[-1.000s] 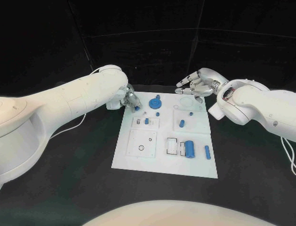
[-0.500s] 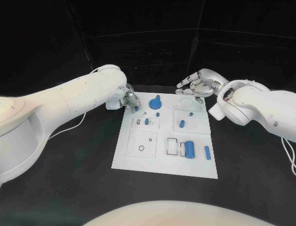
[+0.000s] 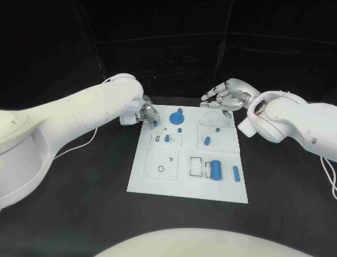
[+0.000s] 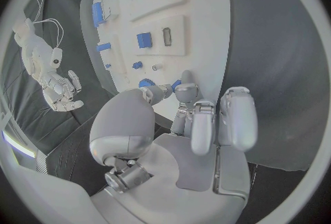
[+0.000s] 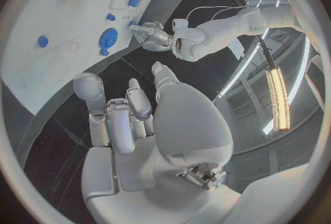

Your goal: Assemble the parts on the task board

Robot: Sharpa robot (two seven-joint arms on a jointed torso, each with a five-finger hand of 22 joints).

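Observation:
The white task board [image 3: 157,176] lies in the middle of the table. On it are a blue gear [image 3: 177,116], a blue cylinder [image 3: 216,169], a thin blue pin [image 3: 236,172] and several smaller blue parts. My left hand [image 3: 145,113] hovers at the board's far-left corner. In the left wrist view its thumb and a finger pinch a small blue part [image 4: 181,81] just beside the board's edge [image 4: 207,42]. My right hand [image 3: 224,98] hangs over the far-right corner with its fingers [image 5: 117,119] apart and nothing in them.
Black table [image 3: 75,193] surrounds the board on all sides. Recessed white sockets [image 3: 163,160] and a frame slot [image 3: 195,166] take up the board's near half. In the right wrist view my left hand [image 5: 148,33] sits beyond the gear [image 5: 108,38].
My left hand has stayed at the board's far-left corner. The right hand has hardly moved, and the parts on the board lie as before.

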